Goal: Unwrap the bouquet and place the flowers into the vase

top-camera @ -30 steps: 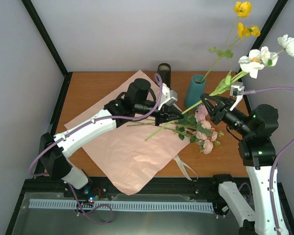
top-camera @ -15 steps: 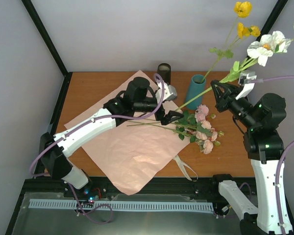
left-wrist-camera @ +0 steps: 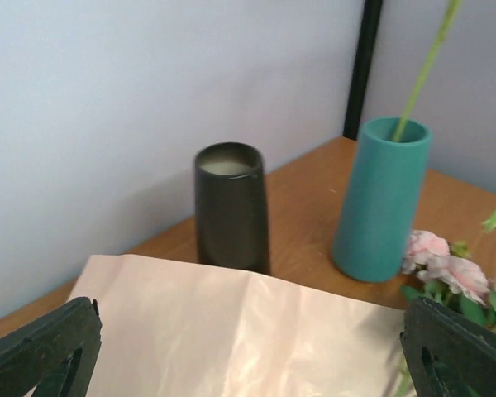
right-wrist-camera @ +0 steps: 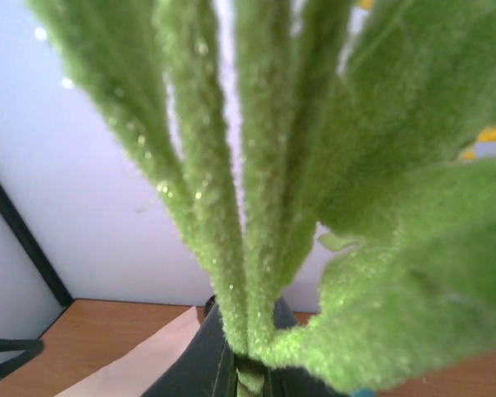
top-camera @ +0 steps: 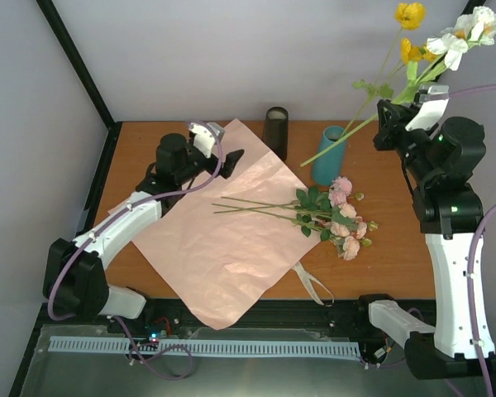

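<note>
Brown desk (top-camera: 397,248), pale walls (top-camera: 231,58); pink paper (top-camera: 223,248) at centre. Left tool (top-camera: 230,157) gapes empty; right tool (top-camera: 386,112) clamps white-flower stems (right-wrist-camera: 215,207), upper right.

Right end effector (right-wrist-camera: 250,374) mostly behind blurry stems (right-wrist-camera: 205,207)

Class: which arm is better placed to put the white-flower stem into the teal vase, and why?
Right: its pincer is shut on the white-flower stem, whose end hangs by the teal vase. The left pincer is open, empty, over the pink paper.
</note>
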Tool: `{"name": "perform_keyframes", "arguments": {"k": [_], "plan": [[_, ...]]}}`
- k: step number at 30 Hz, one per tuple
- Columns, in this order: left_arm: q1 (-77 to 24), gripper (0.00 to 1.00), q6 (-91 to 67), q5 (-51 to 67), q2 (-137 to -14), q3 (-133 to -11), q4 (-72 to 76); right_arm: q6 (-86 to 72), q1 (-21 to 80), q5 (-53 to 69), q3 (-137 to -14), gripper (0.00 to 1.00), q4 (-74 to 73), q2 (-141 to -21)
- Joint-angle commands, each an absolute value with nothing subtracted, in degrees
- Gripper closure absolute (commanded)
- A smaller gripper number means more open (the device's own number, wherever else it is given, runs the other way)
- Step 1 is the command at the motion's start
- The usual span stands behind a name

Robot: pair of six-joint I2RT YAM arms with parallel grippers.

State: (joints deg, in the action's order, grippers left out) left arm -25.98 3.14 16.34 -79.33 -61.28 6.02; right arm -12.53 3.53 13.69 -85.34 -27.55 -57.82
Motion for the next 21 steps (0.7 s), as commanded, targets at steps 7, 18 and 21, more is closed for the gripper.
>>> {"name": "perform_keyframes", "arguments": {"k": [7, 18, 21], "plan": [[-9.29, 0.01, -5.98, 21.18, -85.53, -54.08, 27.57, -9.79, 3.75, 8.06, -93.36, 0.97, -28.49, -64.76], [-1.35, 0.00, -8.63, 32.07, -102.15, -58.75, 32.94, -9.26, 3.77, 7.54, -96.00, 0.97, -29.86, -68.63], [-1.26, 0.00, -8.10, 32.80, -105.13, -59.17, 34.66, -8.98, 3.78, 7.42, -96.86, 0.97, -29.27, -69.90]]}}
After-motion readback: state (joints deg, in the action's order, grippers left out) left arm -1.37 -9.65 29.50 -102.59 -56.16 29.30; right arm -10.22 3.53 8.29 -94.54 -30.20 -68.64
